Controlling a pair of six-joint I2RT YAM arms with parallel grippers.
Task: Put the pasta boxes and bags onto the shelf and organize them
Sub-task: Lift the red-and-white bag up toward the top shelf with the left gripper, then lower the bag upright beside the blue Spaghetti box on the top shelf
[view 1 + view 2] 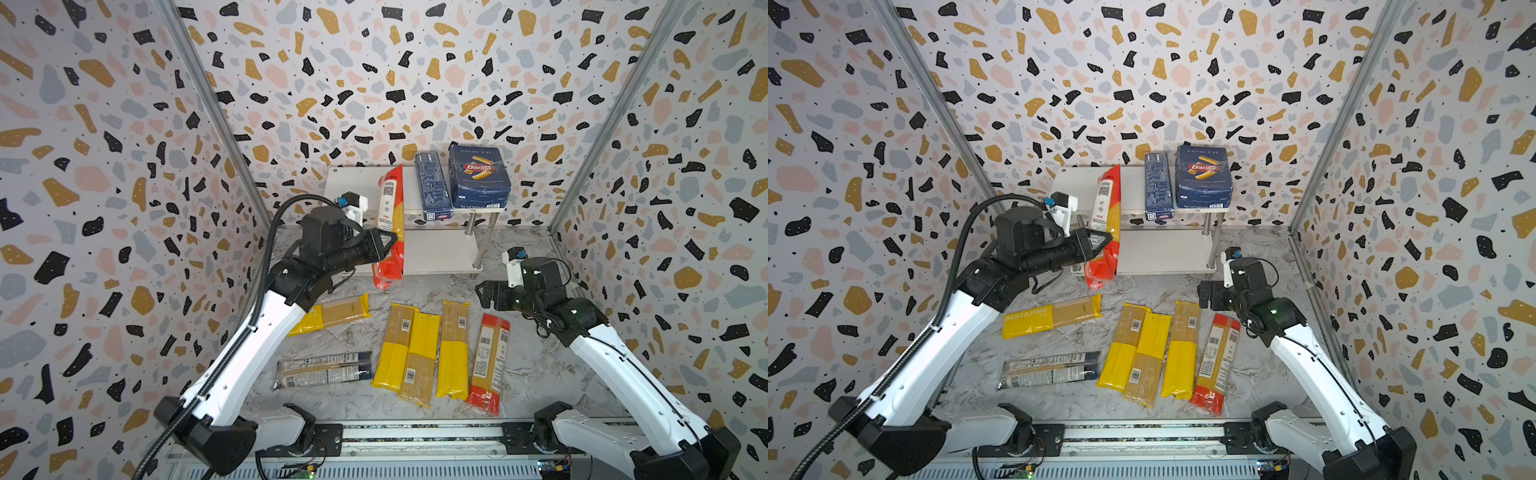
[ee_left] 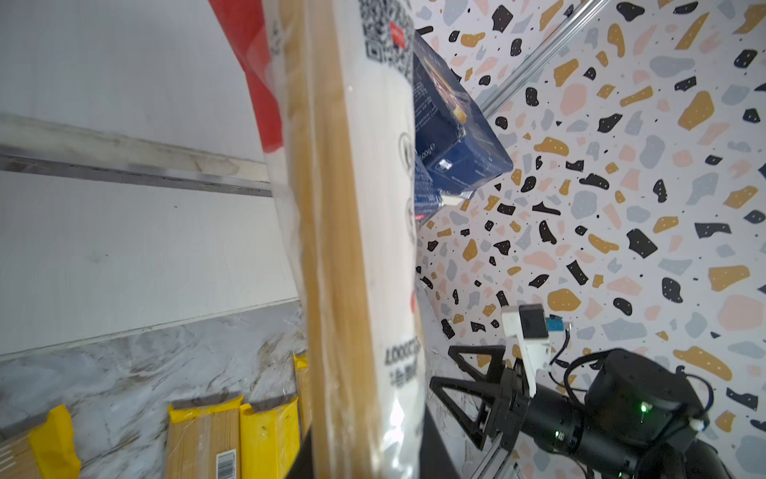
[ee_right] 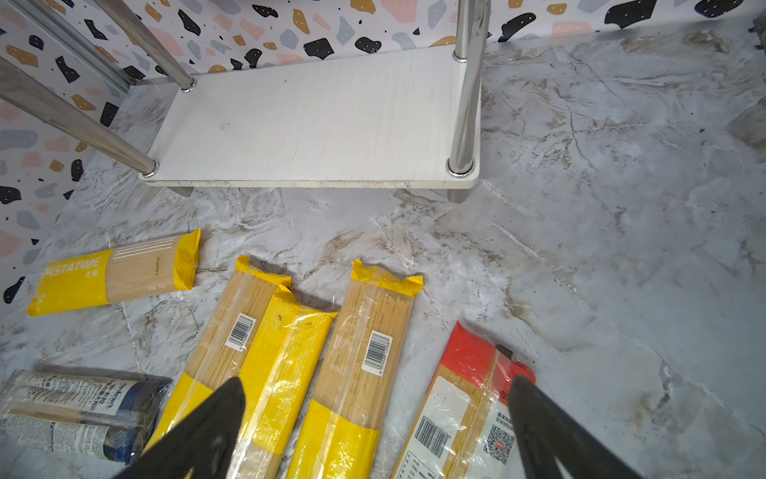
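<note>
Placement step: L gripper (image 1: pixel 388 246), clenched on red-ended spaghetti bag (image 1: pixel 390 199), holds it tilted, upper end over shelf (image 1: pixel 353 185) top board; next move prob. needs laying it flat beside narrow box (image 1: pixel 432 187), then release; R gripper (image 1: pixel 482 295) spread wide, empty, above counter (image 1: pixel 540 374).

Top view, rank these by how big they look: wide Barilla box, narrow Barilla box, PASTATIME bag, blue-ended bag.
1. wide box
2. PASTATIME bag and blue-ended bag: they look alike, so not ranked against each other
3. narrow box
</note>
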